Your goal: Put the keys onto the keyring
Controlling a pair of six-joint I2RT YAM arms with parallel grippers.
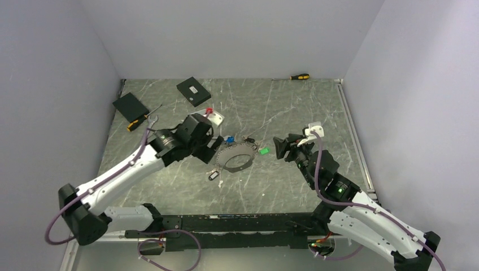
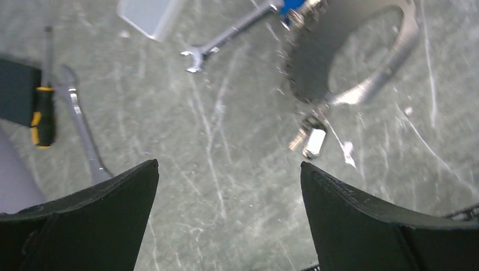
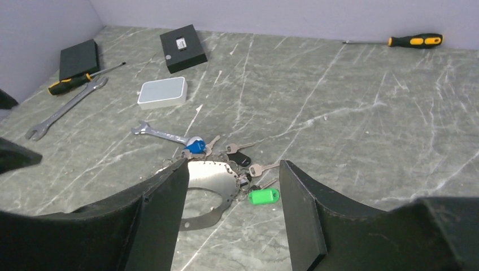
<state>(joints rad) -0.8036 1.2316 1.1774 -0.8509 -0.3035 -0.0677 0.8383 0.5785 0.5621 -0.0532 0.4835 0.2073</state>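
The keyring (image 3: 217, 178) lies flat on the table (image 1: 294, 107), keys (image 3: 257, 167) fringing it, squarely between the two grippers. The left gripper (image 2: 227, 169) is just beside its left edge, nearer than the right gripper (image 3: 233, 166). Both have fingers spread wide, holding nothing.

Top external: high, steep down, whole table (image 1: 294, 107). Left wrist: close, downward. Right wrist: low, oblique. All share keyring (image 3: 210, 173).

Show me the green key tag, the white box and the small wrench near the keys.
green key tag (image 3: 264, 196): right wrist view, middle of the tag.
white box (image 3: 162, 92): right wrist view, centre of its top.
small wrench (image 3: 161, 134): right wrist view, on its shaft.
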